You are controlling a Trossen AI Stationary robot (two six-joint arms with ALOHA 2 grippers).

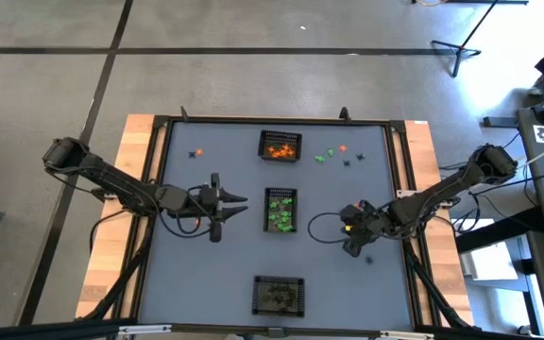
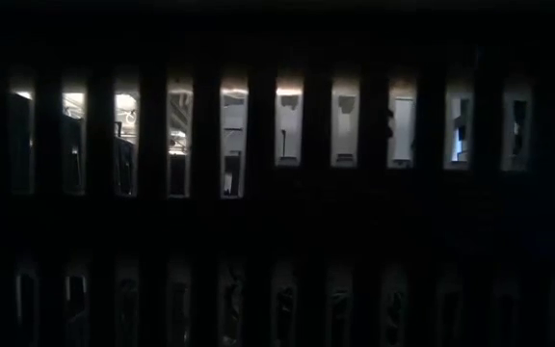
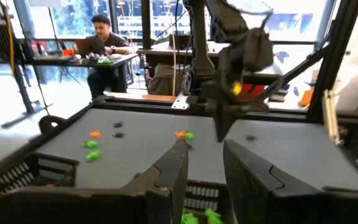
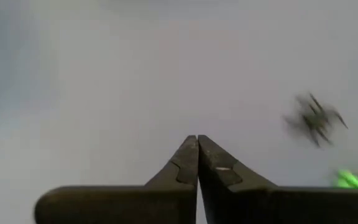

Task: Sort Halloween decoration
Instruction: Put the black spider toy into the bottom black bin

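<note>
Three baskets [image 1: 280, 210] hold sorted trinkets, several trinkets [image 1: 331, 155] remain loose (right end effector [image 1: 351, 247] pinched empty, left end effector [image 1: 239, 205] narrowly parted).

The high view is evenly lit, with soft shadows on the grey table [image 1: 206, 283]. The low view is almost black, daylight showing only through narrow slots. In the left wrist view bright windows glare behind. The right wrist view is blurred, a black spider trinket [image 4: 316, 118] smeared.

Two dark, slender jointed arms with black looping cables. Each tapered black two-finger gripper: left gripper [image 1: 237, 205], right gripper [image 4: 197, 142]. Right wrist carries yellow marking.
</note>
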